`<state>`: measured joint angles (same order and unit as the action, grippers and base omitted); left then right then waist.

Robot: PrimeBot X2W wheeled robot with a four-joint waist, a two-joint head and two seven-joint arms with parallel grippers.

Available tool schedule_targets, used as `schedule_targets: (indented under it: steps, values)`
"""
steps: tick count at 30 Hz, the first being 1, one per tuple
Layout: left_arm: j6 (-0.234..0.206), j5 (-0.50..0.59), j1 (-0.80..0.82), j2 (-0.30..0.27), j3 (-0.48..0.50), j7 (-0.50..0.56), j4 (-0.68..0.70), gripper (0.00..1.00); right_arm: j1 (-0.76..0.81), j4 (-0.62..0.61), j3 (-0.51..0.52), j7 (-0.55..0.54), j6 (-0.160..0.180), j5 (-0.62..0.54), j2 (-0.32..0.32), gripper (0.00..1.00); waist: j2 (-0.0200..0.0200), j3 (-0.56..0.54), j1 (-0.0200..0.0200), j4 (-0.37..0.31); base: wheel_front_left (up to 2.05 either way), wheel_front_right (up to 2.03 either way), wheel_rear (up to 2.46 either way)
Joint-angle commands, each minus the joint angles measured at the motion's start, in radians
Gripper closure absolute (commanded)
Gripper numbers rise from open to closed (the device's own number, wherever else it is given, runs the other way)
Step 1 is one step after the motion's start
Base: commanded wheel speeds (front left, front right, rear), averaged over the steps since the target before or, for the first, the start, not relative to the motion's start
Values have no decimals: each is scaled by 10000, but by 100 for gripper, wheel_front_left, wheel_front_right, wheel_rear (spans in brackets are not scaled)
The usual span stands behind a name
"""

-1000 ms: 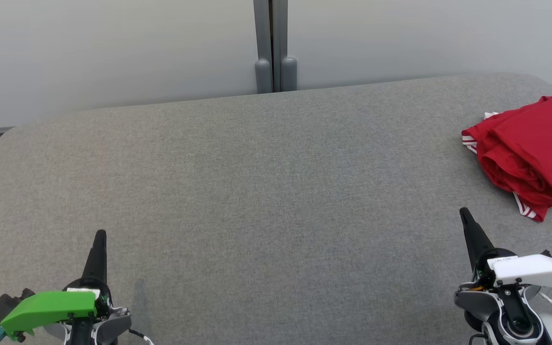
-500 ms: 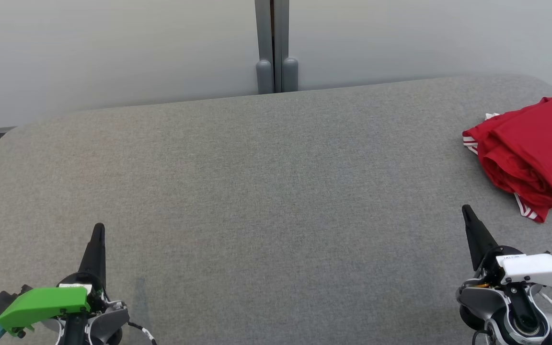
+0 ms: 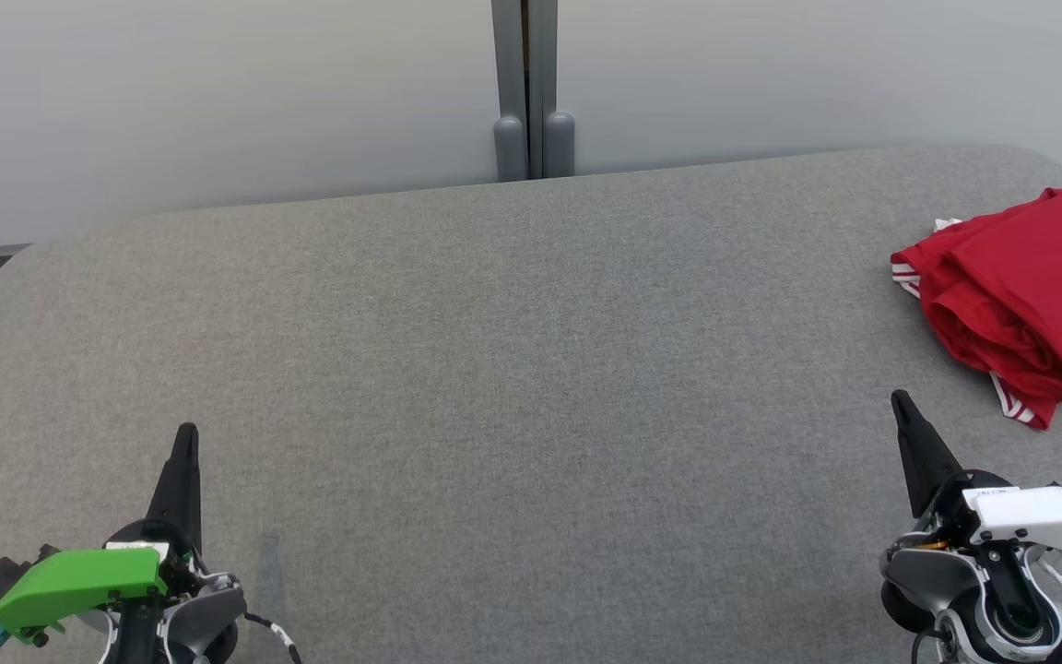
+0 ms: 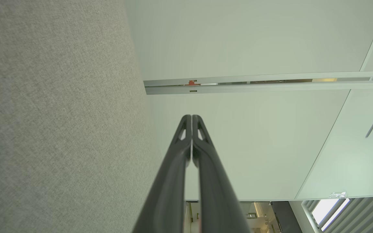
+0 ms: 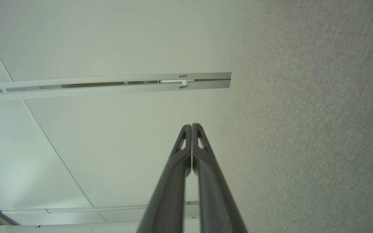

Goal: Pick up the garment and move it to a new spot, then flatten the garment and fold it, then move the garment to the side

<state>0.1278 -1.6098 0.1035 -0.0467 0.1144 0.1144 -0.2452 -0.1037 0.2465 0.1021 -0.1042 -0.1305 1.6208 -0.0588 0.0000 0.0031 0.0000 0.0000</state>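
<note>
- Garment point(image 3: 1020, 295), red with white-striped trim, lies as a layered bundle at the far right of the grey table point(image 3: 531, 350). It is close to the table's rounded right edge, and part of it runs off the head view's right border.
- From the right gripper point(image 3: 902, 401) I read it as ahead and to the right. It is near but clearly apart, with bare grey cloth between the fingertip and the striped hem point(image 3: 1015, 406) nearest me.
- From the left gripper point(image 3: 186, 433) the garment is well apart, across almost the whole width of the table. My judgement is that the right arm is much the nearer, and any reach for the cloth falls to it.
- Both grippers are closed on nothing. In each wrist view the two dark fingers point(image 4: 173, 168) point(image 5: 173, 174) meet tip to tip with only air beyond them.
- The visible part of the bundle seems to run diagonally, from far-left toward near-right. With one end cut off by the border, I cannot settle its long axis.
- Stacked layers lying out at the side would fit a garment already folded and set aside. They would equally fit a bunched one waiting to be brought to the middle. The near folds look rumpled, not crisp, so I cannot decide and I call no move.
</note>
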Motion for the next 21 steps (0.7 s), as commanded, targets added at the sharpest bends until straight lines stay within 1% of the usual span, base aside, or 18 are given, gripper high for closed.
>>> schedule_targets:
  steps: [1,21]
  values:
    - [72,-42,118,-67,31,43,-14,100,-62,-50,18,-36,-4,36,-12,100,0,0,0,0,0,0,0]
    - [72,-41,117,-67,30,43,-13,100,-63,-47,49,-67,-4,-10,15,100,0,0,0,0,0,0,0]
